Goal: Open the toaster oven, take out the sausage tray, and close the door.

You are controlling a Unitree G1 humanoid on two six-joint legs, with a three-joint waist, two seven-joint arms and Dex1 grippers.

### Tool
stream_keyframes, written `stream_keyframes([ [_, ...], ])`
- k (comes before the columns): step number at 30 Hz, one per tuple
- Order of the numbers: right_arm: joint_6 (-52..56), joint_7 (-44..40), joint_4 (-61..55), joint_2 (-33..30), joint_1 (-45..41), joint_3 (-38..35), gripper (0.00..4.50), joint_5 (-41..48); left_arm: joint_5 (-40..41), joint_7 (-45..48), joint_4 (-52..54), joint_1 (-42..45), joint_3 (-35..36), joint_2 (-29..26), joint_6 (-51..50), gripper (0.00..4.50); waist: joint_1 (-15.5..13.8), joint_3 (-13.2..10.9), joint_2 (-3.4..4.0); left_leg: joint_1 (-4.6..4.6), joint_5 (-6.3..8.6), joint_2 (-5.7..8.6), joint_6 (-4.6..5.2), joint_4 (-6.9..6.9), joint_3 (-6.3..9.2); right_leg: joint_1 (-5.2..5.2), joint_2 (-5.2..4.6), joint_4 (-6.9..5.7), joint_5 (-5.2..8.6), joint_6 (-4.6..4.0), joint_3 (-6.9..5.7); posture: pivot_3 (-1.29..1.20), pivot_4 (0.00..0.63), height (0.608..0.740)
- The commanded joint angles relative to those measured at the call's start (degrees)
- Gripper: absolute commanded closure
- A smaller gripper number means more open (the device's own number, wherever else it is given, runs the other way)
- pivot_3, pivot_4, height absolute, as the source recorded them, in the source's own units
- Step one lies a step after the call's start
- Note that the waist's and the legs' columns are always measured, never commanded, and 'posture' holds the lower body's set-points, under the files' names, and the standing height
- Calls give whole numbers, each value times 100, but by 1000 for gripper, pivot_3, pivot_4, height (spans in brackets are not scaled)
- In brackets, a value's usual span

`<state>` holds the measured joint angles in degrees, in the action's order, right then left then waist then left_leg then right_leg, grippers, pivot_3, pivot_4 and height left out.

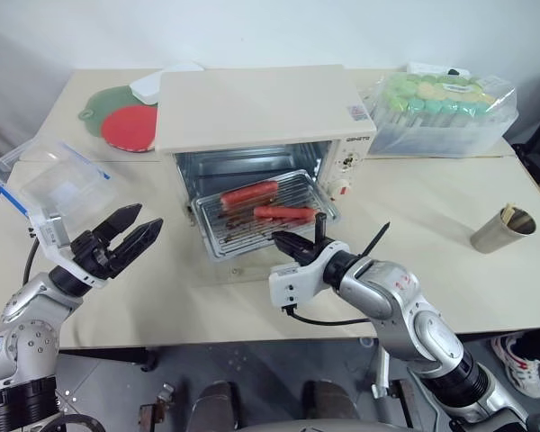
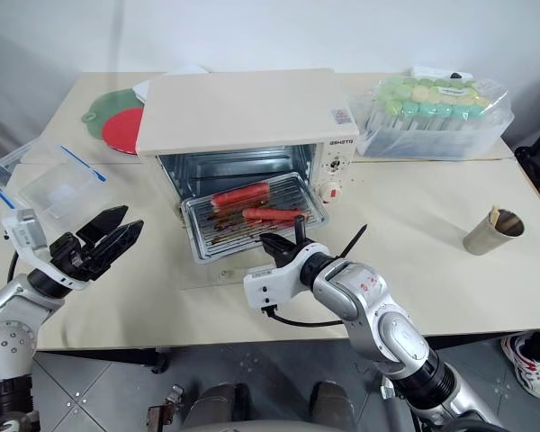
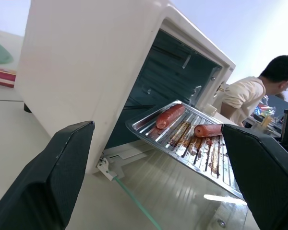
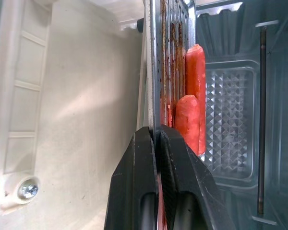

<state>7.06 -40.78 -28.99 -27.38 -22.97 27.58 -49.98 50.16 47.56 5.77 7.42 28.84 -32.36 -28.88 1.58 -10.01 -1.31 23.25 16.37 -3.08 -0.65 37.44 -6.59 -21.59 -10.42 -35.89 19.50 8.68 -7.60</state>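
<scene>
The boxy cream-white toaster oven (image 1: 265, 117) stands open, its glass door (image 3: 182, 191) folded flat; the shallow ridged silver sausage tray (image 1: 263, 216) juts halfway out, its front rim pinched by the right gripper (image 1: 299, 241); the left gripper (image 1: 126, 234) hovers spread wide beside the oven.

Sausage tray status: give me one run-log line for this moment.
door: open flat | sausage tray: partly out of toaster oven | right pincer: shut on tray's front rim | left pincer: open, empty

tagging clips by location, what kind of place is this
Likely a lab or office test bench, not a home kitchen: a toaster oven on plain tables, a tube rack, a person at a desk.
</scene>
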Motion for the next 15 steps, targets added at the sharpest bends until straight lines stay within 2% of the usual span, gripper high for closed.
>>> stream_keyframes([
  [1, -364, 84, -485, -132, 155, -316, 4435, 241, 71, 174, 21, -1, -10, -161, -86, 0, -5, 0, 0, 0, 0, 0, 0, 0, 0, 0, 0, 0, 0, 0, 0, 0, 150, 740],
  [11, -1052, 233, -601, -372, 493, -641, 4435, 481, 212, 477, 229, -219, -114, -360, -581, 0, 7, 0, 0, -5, 0, -3, 0, -1, -3, 1, 1, 0, 0, 0, 1, 0, 150, 740],
  [15, -1185, 202, -721, -386, 614, -740, 4435, 563, 744, 407, 806, -578, -52, -469, -1206, 0, 4, -1, -1, -5, 0, -3, 0, -1, -3, 1, 0, 0, 0, 0, 2, 0, 150, 740],
])
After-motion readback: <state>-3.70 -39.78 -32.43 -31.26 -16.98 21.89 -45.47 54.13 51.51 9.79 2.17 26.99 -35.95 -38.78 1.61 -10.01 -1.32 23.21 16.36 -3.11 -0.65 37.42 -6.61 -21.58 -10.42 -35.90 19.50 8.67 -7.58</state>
